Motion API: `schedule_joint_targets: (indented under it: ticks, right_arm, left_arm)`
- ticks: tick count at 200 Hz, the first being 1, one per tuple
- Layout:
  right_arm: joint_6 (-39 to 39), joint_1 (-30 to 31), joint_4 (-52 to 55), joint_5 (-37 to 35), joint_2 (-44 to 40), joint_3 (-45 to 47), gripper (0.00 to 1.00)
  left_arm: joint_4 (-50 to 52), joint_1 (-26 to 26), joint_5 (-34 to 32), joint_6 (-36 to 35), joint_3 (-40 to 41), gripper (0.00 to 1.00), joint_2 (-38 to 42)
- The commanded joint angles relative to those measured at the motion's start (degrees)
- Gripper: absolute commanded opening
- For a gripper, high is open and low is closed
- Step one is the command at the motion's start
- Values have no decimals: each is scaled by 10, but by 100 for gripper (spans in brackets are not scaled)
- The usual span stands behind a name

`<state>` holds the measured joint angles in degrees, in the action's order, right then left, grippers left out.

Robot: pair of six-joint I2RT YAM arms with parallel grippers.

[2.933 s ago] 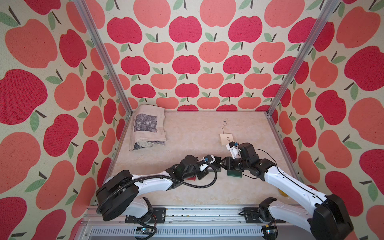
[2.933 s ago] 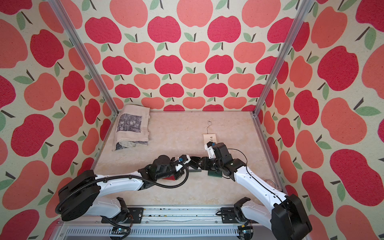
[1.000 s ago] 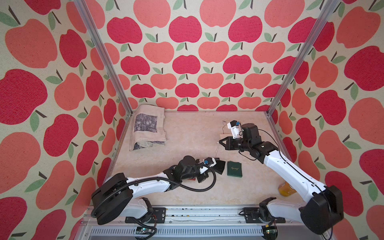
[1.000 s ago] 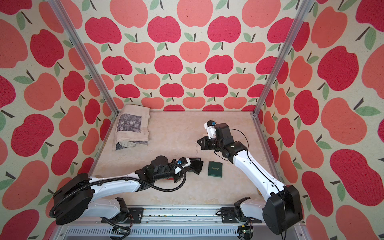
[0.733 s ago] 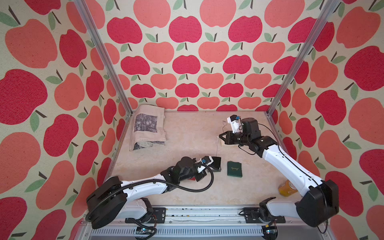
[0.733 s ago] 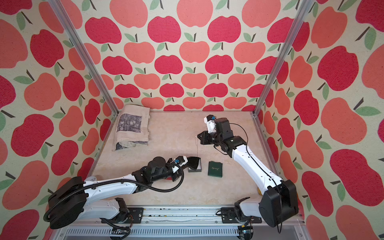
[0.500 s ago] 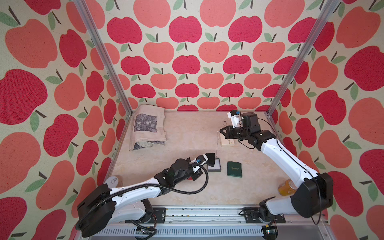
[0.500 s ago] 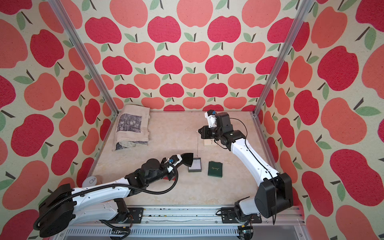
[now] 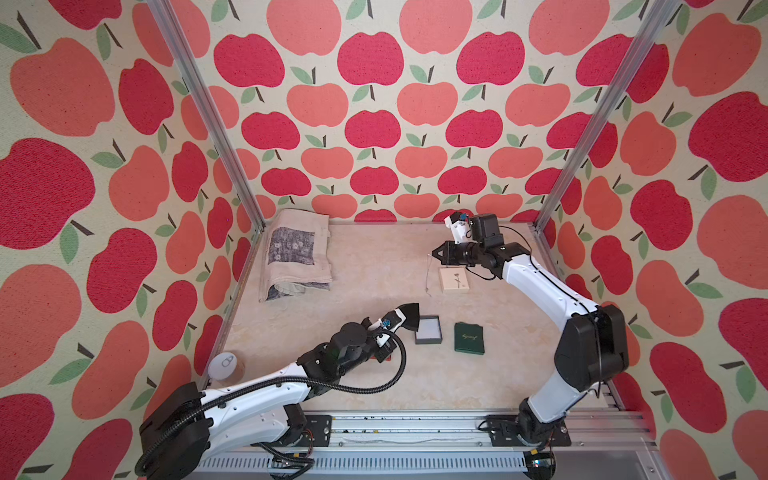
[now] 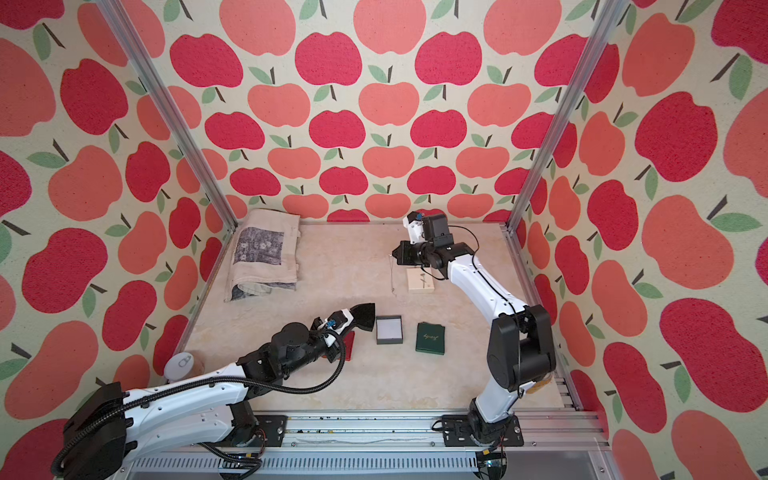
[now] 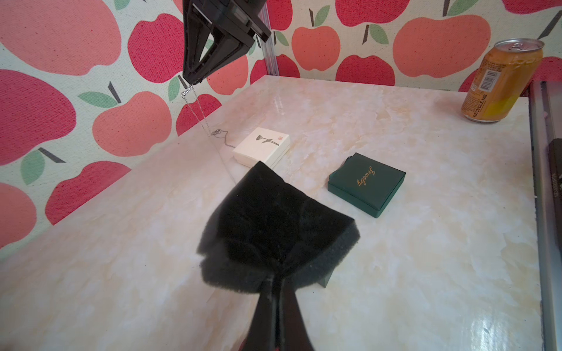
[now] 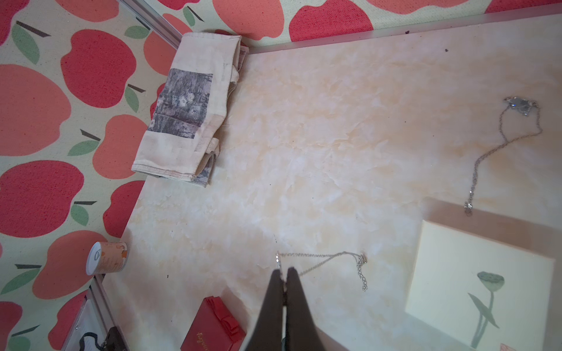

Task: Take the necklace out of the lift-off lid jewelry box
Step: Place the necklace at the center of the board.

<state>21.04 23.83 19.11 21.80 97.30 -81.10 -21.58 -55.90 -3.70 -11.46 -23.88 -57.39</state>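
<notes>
The right tool (image 9: 434,253), pinched shut on the necklace (image 9: 428,276), let it hang vertically below over the bench (image 9: 365,266), well apart from the open jewelry box (image 9: 428,329); the left tool (image 11: 277,282) clamped the foam insert (image 11: 273,218).

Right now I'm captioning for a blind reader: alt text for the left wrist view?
The left claw pinches a black foam pad over a marble table; beyond it the right claw dangles a necklace near a white box. A green lid and an orange can sit nearby.
</notes>
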Motion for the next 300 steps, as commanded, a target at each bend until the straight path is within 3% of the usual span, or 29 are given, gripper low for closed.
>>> schedule_joint_targets:
  ticks: [1, 172, 251, 300]
  right_arm:
    - [-12, -7, -9, 5, 35, -34, 2]
    - [30, -30, 10, -1, 449, -448, 2]
    - [48, -32, 25, -11, 542, -604, 3]
    - [52, -31, 30, -9, 546, -573, 3]
  left_arm:
    - [8, 2, -10, 13, 10, 0, 12]
    - [8, 10, -14, 18, 19, 0, 18]
    - [10, 30, 3, 18, 22, 0, 24]
    - [3, 33, 8, 21, 26, 0, 22]
